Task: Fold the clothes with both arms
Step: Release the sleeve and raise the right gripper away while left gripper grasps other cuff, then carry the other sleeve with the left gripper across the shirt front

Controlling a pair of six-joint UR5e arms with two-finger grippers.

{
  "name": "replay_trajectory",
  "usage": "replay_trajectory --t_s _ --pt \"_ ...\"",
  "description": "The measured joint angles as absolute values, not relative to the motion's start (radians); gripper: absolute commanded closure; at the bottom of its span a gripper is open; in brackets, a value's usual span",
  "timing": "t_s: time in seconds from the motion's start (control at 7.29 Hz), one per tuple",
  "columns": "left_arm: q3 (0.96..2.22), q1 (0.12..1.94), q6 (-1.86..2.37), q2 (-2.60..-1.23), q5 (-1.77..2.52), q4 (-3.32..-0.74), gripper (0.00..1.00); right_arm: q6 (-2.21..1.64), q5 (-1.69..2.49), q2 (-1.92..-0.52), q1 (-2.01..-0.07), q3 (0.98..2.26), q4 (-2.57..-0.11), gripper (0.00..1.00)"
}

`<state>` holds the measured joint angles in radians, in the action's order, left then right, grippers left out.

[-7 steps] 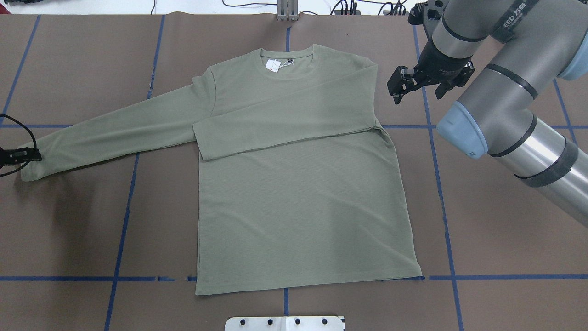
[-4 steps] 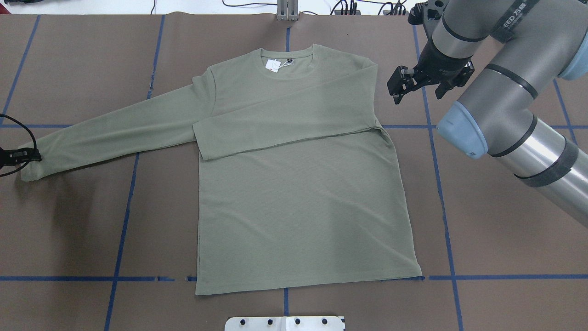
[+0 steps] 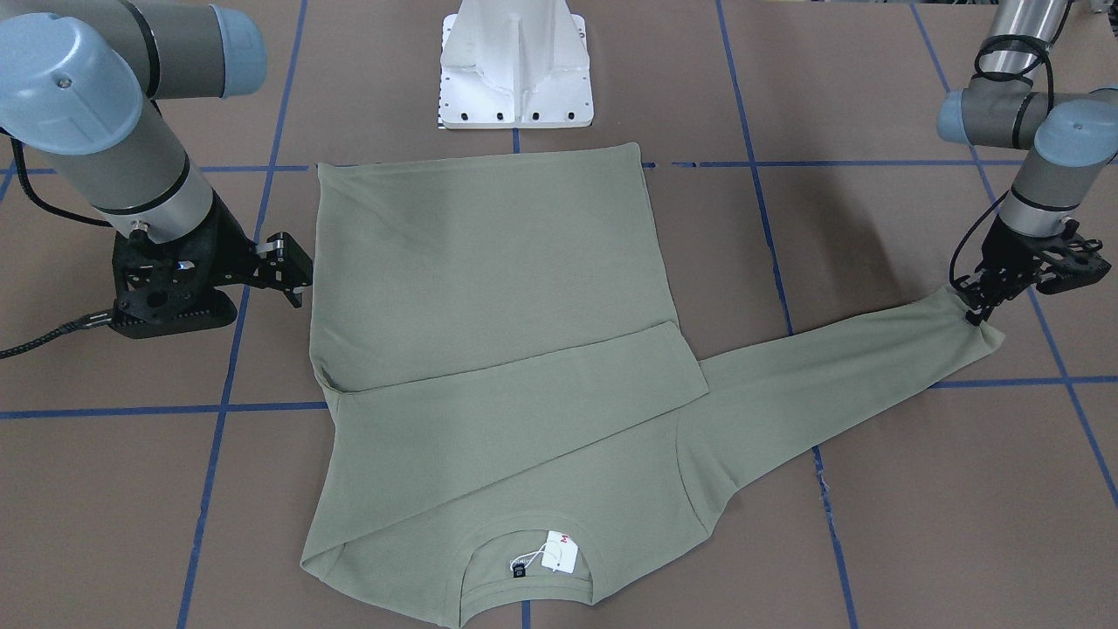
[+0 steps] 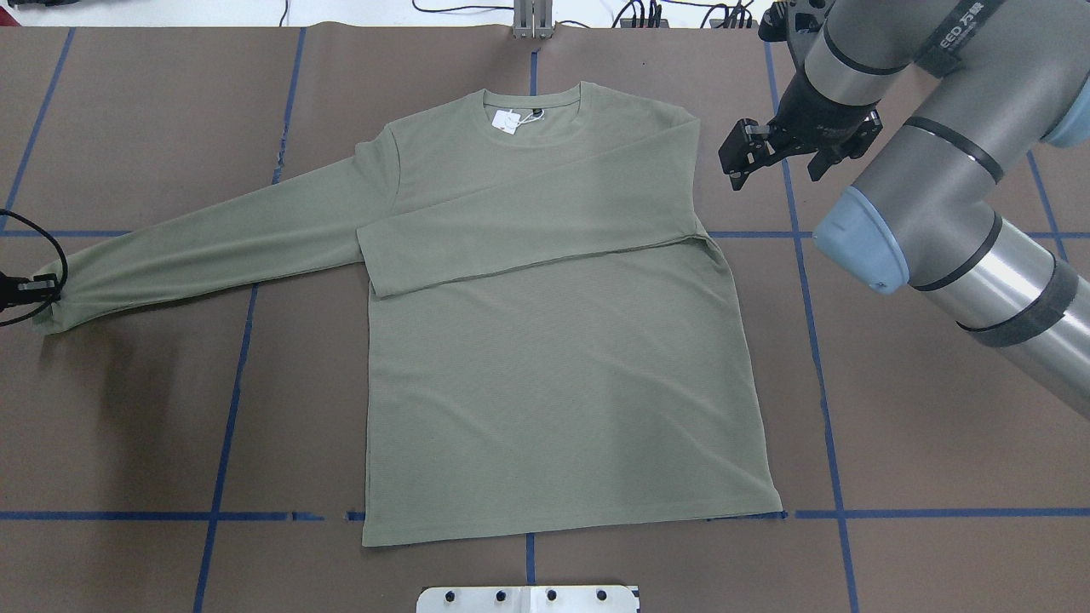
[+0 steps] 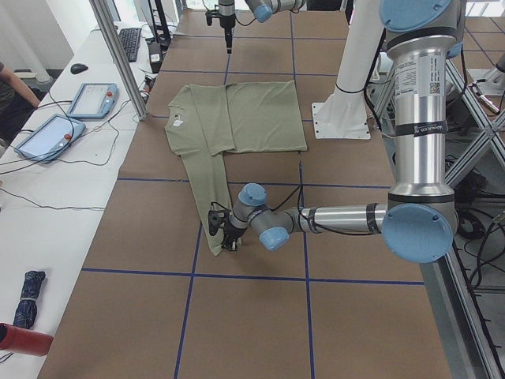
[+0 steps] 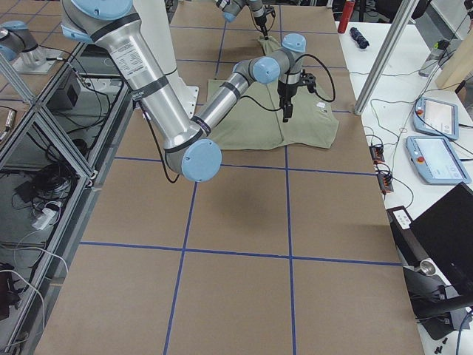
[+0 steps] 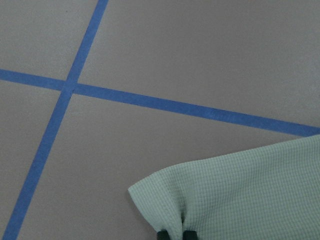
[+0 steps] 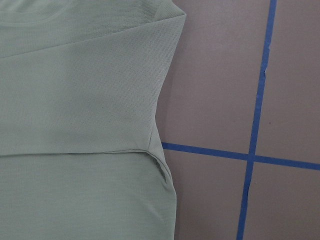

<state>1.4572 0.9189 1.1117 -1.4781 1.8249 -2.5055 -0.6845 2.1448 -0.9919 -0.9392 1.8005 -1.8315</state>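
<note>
The olive-green shirt (image 4: 553, 383) lies flat, front up, collar at the table's far side, and also shows in the front view (image 3: 489, 262). One sleeve is folded across the chest (image 4: 528, 230). The other sleeve (image 4: 213, 247) stretches out to the robot's left. My left gripper (image 4: 34, 289) is shut on that sleeve's cuff, and the left wrist view shows its tips (image 7: 173, 234) pinching bunched fabric (image 7: 250, 190). My right gripper (image 4: 788, 151) hangs open and empty just off the shirt's right shoulder. The white hang tag (image 4: 507, 122) lies inside the collar.
The white pedestal base (image 3: 515, 79) stands at the shirt's hem side. Blue tape lines (image 4: 817, 358) grid the brown table cover. A side bench with tablets (image 5: 79, 103) runs beyond the collar side. Cables (image 4: 664, 13) lie along the far edge.
My left gripper has closed on the cuff. My right gripper has stayed in place.
</note>
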Motion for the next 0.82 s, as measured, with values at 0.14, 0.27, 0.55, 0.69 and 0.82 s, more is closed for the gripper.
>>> replay_trajectory --t_s 0.14,0.27,0.55,0.69,0.82 --pt "1.471 0.918 1.117 -1.478 1.834 -2.504 1.0 -0.684 2.146 -0.993 -0.944 1.801 -1.832 0.0" --pt "1.505 0.919 1.12 -1.479 1.853 -2.48 1.0 -0.684 2.147 -0.996 -0.947 1.802 -1.832 0.0" --pt "1.642 0.919 1.121 -1.512 1.883 -2.297 1.0 -0.684 2.149 -1.02 -0.95 1.815 -1.832 0.0" --pt "1.707 0.918 1.121 -1.577 1.892 -2.153 1.0 -0.684 2.15 -1.043 -0.953 1.828 -1.832 0.0" --pt "1.743 0.917 1.121 -1.683 1.896 -1.999 1.0 -0.684 2.151 -1.074 -0.96 1.848 -1.832 0.0"
